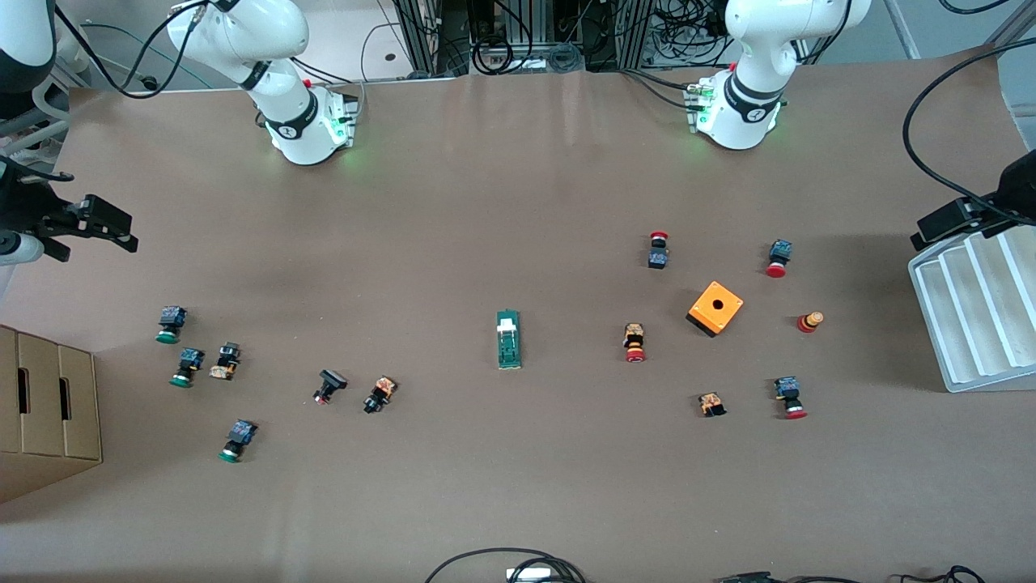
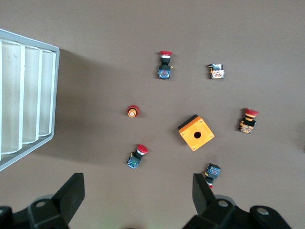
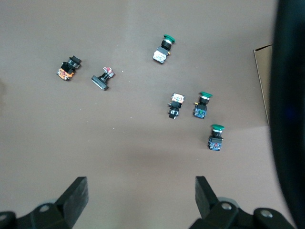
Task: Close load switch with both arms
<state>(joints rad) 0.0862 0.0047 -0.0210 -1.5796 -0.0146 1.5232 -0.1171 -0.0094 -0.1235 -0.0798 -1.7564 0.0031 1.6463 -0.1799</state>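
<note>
The load switch [image 1: 508, 339] is a slim green bar with a small white block, lying flat near the middle of the table. Neither wrist view shows it. My right gripper [image 1: 93, 229] hangs high over the right arm's end of the table, well away from the switch. In the right wrist view this gripper [image 3: 140, 193] is open, with only bare table between its fingers. My left gripper [image 1: 951, 227] hangs over the left arm's end, beside the white tray. The left wrist view shows it [image 2: 138, 193] open and holding nothing.
An orange box with a round hole [image 1: 715, 308] and several red-capped push buttons [image 1: 634, 342] lie toward the left arm's end. Green-capped buttons [image 1: 187, 368] lie toward the right arm's end. A white tray [image 1: 975, 312] and a cardboard box [image 1: 48, 405] stand at the table's two ends.
</note>
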